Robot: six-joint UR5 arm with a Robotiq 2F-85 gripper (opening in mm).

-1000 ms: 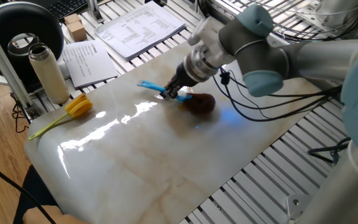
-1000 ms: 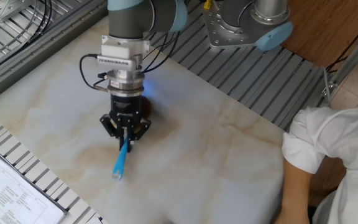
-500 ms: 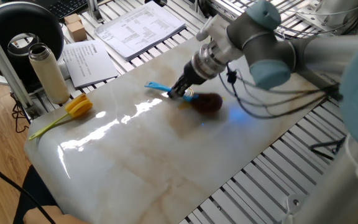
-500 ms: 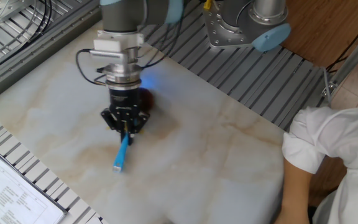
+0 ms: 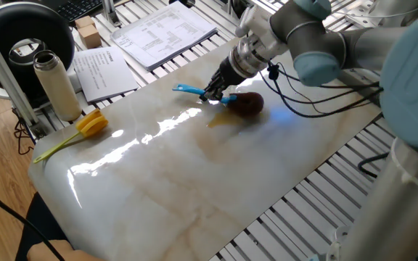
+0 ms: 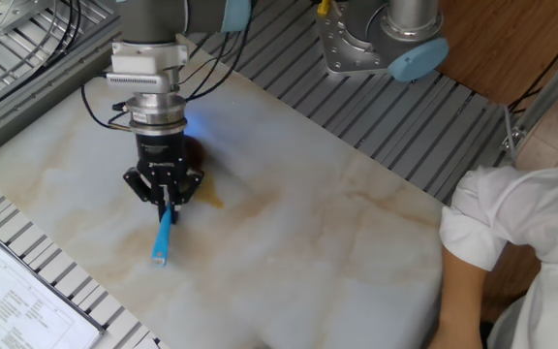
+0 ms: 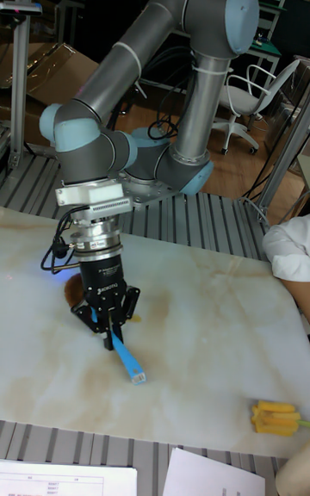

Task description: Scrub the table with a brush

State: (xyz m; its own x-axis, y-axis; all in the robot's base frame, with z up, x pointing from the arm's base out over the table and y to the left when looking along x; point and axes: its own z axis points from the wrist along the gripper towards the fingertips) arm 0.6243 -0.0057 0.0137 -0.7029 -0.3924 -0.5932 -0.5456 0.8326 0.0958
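The marble-patterned table (image 5: 194,181) (image 6: 356,252) (image 7: 198,350) shows in all three views. My gripper (image 5: 214,95) (image 6: 166,203) (image 7: 109,334) is shut on the thin blue handle of the brush (image 5: 189,90) (image 6: 162,237) (image 7: 129,362). The brush's brown fuzzy head (image 5: 249,103) (image 7: 74,289) rests on the slab behind the gripper; in the other fixed view it is mostly hidden by the gripper body. An amber liquid stain (image 5: 220,120) (image 6: 209,199) lies on the slab right beside the head.
A yellow tulip (image 5: 91,124) (image 7: 275,418) lies near the table's edge. A metal bottle (image 5: 56,87), papers (image 5: 162,32) and a black round object (image 5: 27,43) sit on the slatted frame beyond it. A person's white sleeve (image 6: 511,233) reaches the table's edge.
The gripper has slid the brush across the slab, up-right in one fixed view and left in the other. An amber smear now shows where the head was.
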